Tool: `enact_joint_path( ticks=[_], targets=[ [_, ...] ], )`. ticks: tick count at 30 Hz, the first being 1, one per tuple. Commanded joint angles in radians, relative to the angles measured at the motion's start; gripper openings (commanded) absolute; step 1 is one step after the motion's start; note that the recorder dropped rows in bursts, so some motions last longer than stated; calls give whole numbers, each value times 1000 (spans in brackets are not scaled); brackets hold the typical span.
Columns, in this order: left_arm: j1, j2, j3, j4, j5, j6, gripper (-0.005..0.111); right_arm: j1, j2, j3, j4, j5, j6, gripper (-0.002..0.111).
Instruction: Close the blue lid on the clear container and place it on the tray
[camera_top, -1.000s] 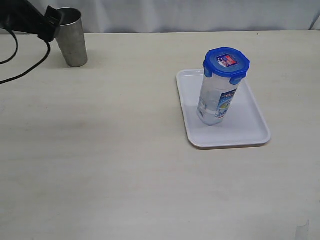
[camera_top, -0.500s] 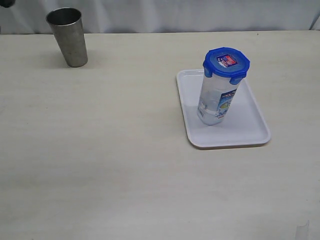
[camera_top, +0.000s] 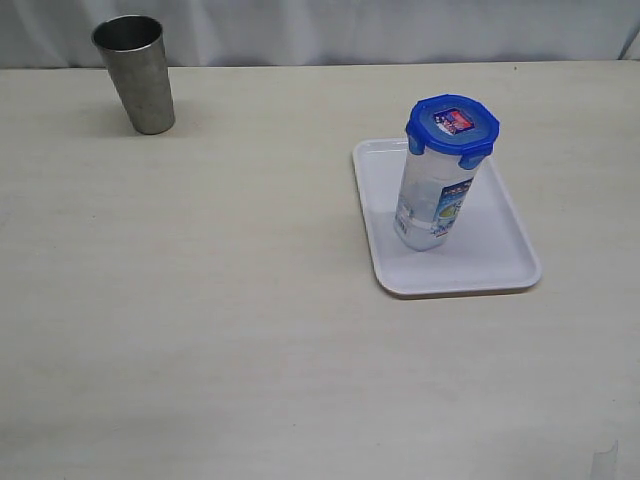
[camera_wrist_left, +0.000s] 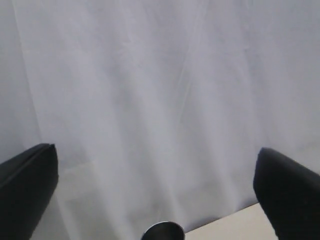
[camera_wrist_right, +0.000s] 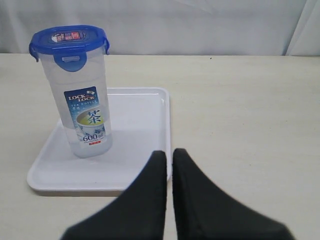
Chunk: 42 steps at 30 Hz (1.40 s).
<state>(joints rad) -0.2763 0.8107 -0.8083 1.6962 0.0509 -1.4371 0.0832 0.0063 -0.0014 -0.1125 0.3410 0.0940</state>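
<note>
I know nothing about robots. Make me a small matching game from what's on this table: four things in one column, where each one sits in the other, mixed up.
Things:
1. blue lid
2. clear container
3. tray
4. steel cup

Places:
A. stands alone, far left in the exterior view
B. sits on top of something tall
C. lies flat on the table, carrying something
D. stands upright on something white

Pairs: 1-B, 2-D, 3-C, 4-A

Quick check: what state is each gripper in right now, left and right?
Left gripper: open wide, nothing between its fingers.
Right gripper: closed, holding nothing.
</note>
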Motion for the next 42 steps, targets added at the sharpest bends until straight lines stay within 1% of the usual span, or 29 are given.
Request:
enact_joint_path(
  ticks=[1,8,11,16,18,23,26,29,34,42],
  targets=[
    [2,-23,4,-6,3,-7,104,-4,-6,1,-8,2,-4,4],
    [2,-23,4,2,3,-7,104,-4,-6,1,-60,2,-4,4],
    [2,-23,4,2,3,-7,104,-4,-6,1,-21,7,-4,4],
    [2,-23,4,2,3,-7,104,-4,-6,1,-36,-84,-4,4],
    [2,-23,4,2,3,-7,104,-8,-6,1,-46,-102,-34,4],
    [2,-23,4,2,3,-7,104,-75,-6,1,-83,-54,-56,4],
    [2,-23,4,2,3,-7,104,-94,-6,1,-83,-43,-54,4],
    [2,-23,4,2,3,-7,104,-88,-6,1,-83,-16,-54,4],
    [2,-23,4,2,3,-7,104,-39,-6,1,-81,-16,-48,4],
    [2,-23,4,2,3,-7,104,-50,-6,1,-79,3,-50,4]
  ],
)
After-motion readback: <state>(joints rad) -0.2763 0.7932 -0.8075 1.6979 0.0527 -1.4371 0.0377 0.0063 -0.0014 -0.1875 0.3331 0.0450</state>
